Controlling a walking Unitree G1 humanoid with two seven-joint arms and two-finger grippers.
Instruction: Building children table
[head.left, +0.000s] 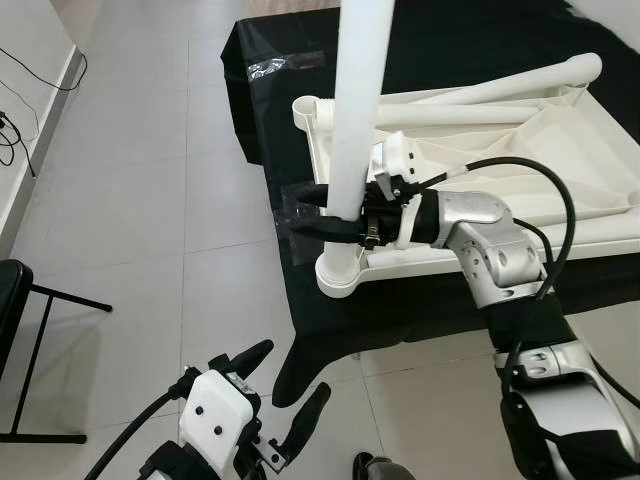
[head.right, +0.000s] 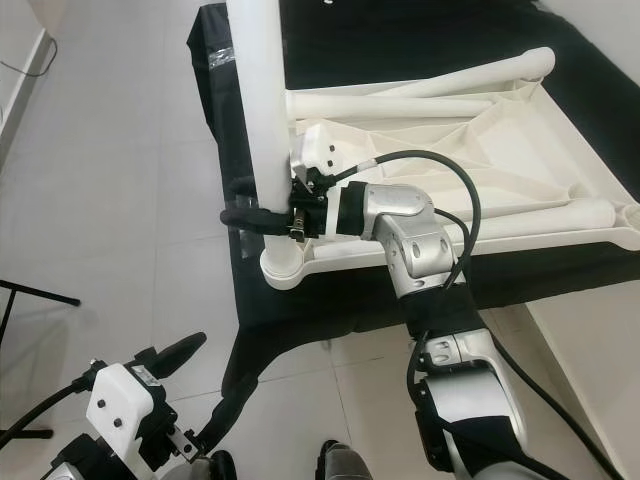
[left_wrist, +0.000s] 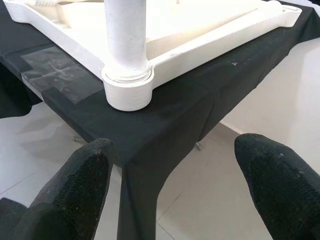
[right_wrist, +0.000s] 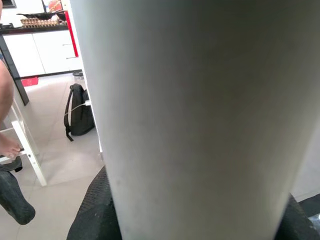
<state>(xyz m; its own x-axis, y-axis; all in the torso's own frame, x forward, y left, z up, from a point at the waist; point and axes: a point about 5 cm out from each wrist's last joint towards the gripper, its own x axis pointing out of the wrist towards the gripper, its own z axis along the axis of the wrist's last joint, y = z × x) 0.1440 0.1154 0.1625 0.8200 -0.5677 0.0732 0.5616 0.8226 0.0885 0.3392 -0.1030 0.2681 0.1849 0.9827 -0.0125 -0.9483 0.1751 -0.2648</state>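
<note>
Leg (head.left: 358, 100) of white plastic stands upright in the corner socket (head.left: 338, 272) of the inverted children's tabletop (head.left: 560, 150), which lies on the black-draped surface (head.left: 450, 30). Right hand (head.left: 328, 212) pinches the leg just above the socket. Left hand (head.left: 275, 400) hovers above the tiled floor (head.left: 150, 200), near the surface corner, fingers (left_wrist: 75, 185) spread, holding nothing.

The leg (head.left: 358, 110) between my right fingers (head.left: 312, 228) was smooth matt white plastic, like the tabletop (head.left: 560, 160). Matt black cloth (left_wrist: 165, 125) covered the desk. My left fingers (left_wrist: 75, 185) looked rough, grainy black. Floor tiles (head.left: 150, 200) shone faintly.
</note>
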